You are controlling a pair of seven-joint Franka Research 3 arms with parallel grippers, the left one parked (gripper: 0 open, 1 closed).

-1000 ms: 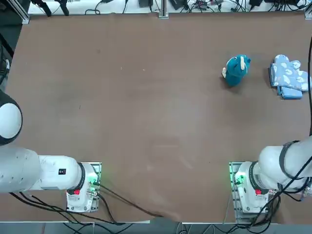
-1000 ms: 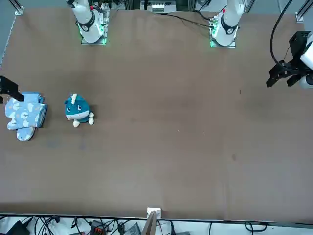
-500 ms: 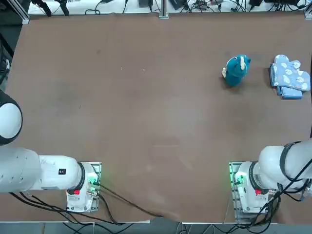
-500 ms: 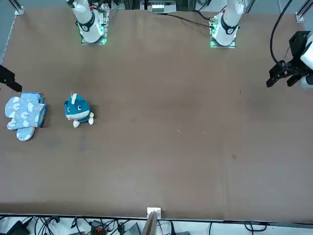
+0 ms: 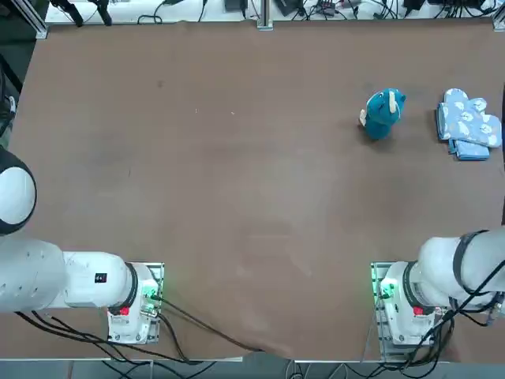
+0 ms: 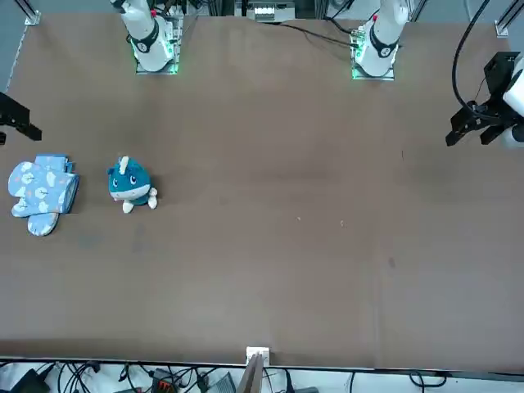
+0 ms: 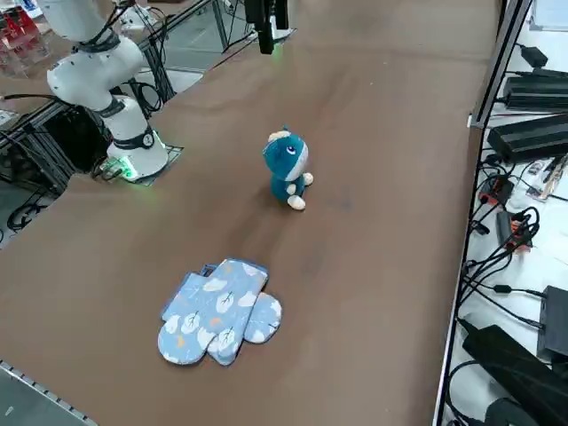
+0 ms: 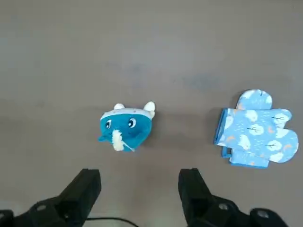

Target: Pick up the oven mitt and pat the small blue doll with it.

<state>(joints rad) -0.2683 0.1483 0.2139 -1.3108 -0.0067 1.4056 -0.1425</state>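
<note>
The oven mitt [image 5: 469,124] lies flat near the table's far right edge, pale blue with white blotches, with a second alike mitt stacked under it [image 7: 217,311] [image 6: 41,192]. The small blue doll [image 5: 383,113] stands just to its left, teal with cream parts [image 6: 128,184] [image 7: 287,170]. My right gripper [image 6: 16,124] hangs above the table's right edge, on the robot's side of the mitt and not touching anything. In the wrist view the gripper [image 8: 139,176] is open and empty, with the doll [image 8: 125,126] and the mitt [image 8: 255,137] well beyond its fingers [image 8: 87,182].
The brown table [image 5: 237,174] stretches wide to the left of the doll. The right arm's base [image 5: 402,304] sits at the near edge. Cables and black boxes [image 7: 532,133] lie beyond the far edge.
In the front view my right gripper has drawn back from over the mitt toward the robot's side. The mitt and the doll have not moved.
</note>
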